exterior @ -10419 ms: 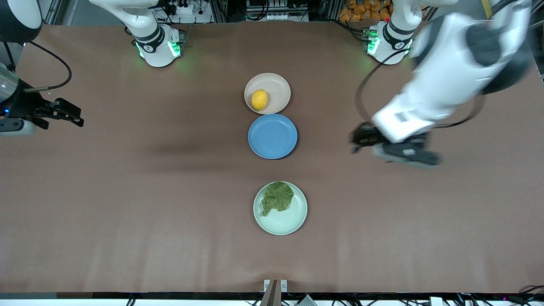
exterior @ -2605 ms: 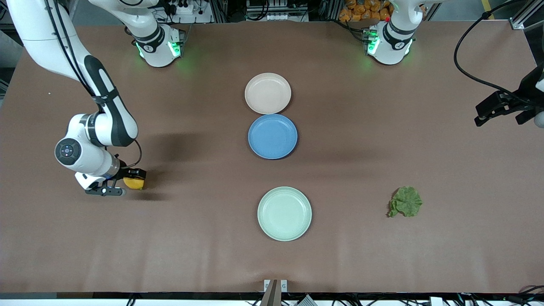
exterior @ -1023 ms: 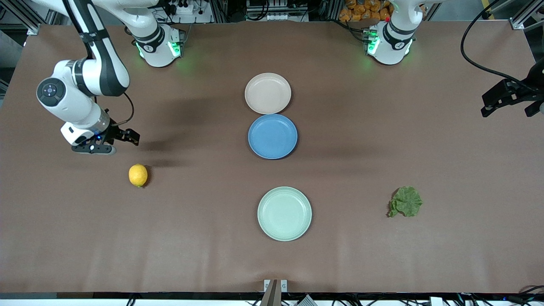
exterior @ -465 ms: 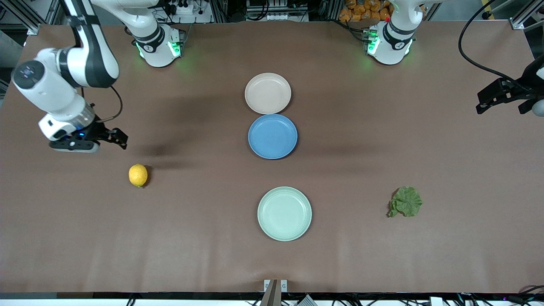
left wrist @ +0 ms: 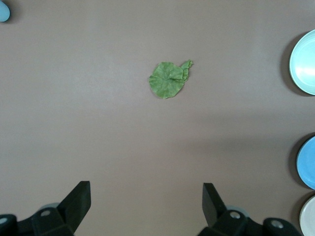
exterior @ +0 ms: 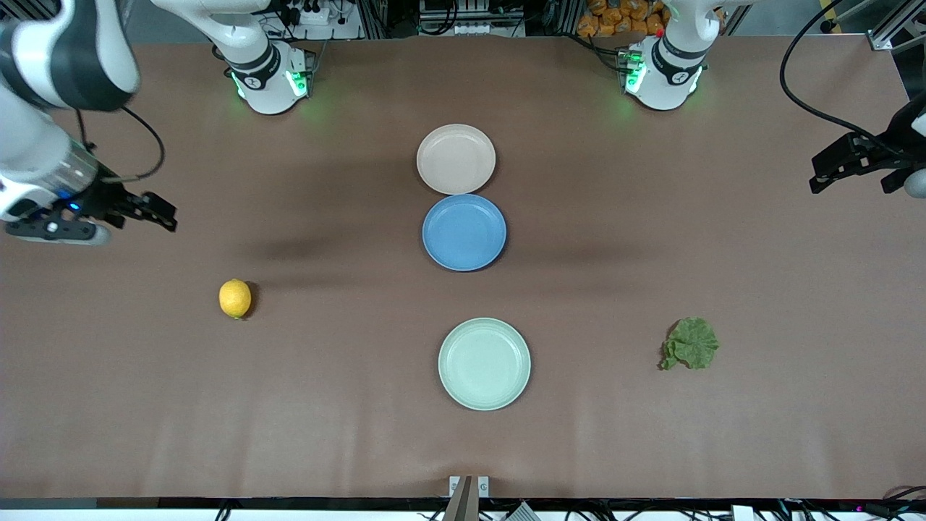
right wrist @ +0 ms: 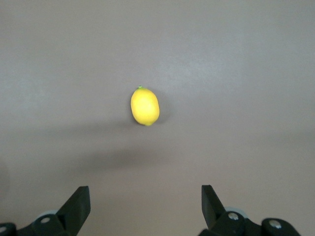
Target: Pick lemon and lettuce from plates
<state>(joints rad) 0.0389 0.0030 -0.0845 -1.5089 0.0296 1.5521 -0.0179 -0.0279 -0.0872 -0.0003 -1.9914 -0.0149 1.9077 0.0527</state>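
While both plates stand bare, the beige-pink plate [exterior: 456, 158] and the mint plate [exterior: 484, 364] flank a blue plate [exterior: 464, 231]. The lettuce [exterior: 691, 344] lies on the table [exterior: 333, 405] toward the left arm's end, apart from the wide-open left gripper [exterior: 857, 165]. The lemon [exterior: 235, 298] rests toward the right arm's end, clear of the spread, empty right gripper [exterior: 137, 213].

A robotics laboratory: two white arm bases [exterior: 271, 72] with green status lights stand bolted along one edge of a brown-covered tabletop [exterior: 333, 405]. Past that edge, near the bases, run aluminium frame rails [exterior: 376, 18], power strips and loose black cables [exterior: 803, 87], the fittings of a test rig rather than a home kitchen.
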